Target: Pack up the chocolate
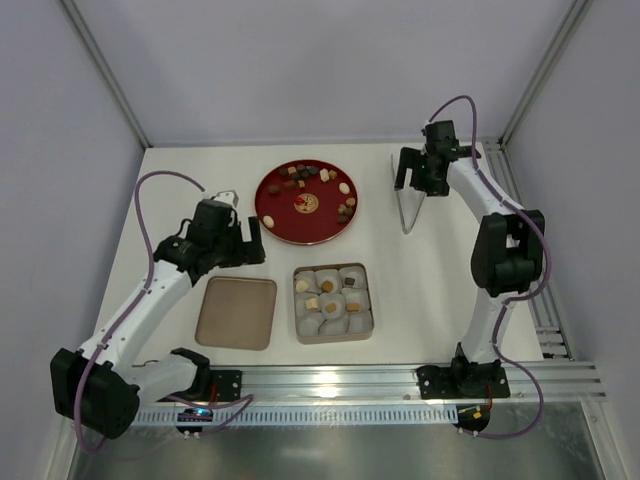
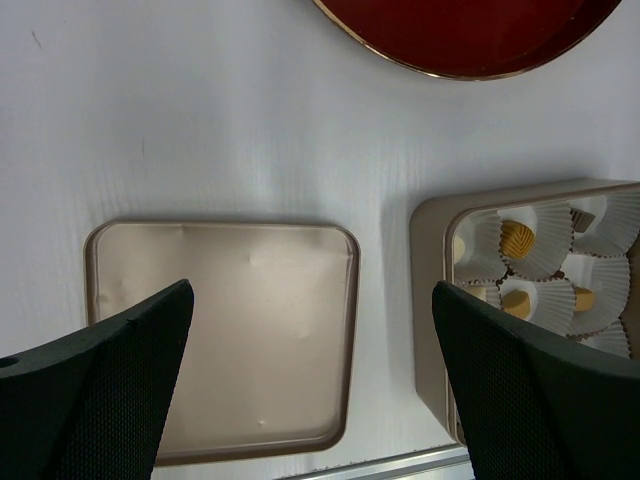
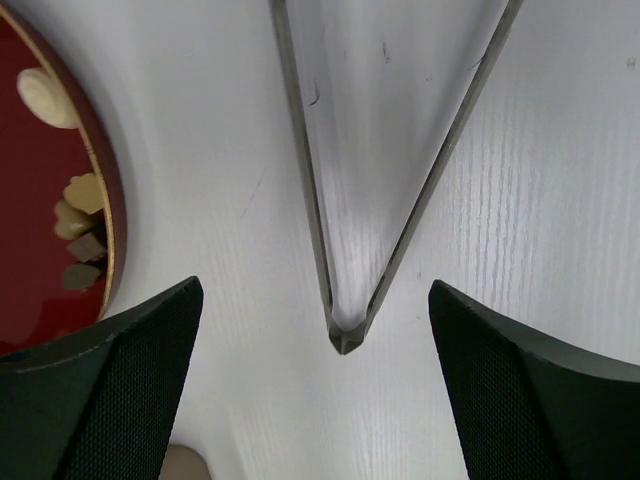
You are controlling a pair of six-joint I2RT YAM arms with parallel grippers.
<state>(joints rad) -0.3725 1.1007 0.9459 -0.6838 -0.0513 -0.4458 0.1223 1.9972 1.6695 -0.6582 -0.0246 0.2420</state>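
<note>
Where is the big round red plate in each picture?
Top external: the round red plate sits mid-table, just behind the square tan tin.
Left wrist: only its near edge shows, a red curve along the top right.
Right wrist: a slice shows at the left edge, carrying a few chocolates.
Shared landmark: the plate's thin gold rim against the white table.
</note>
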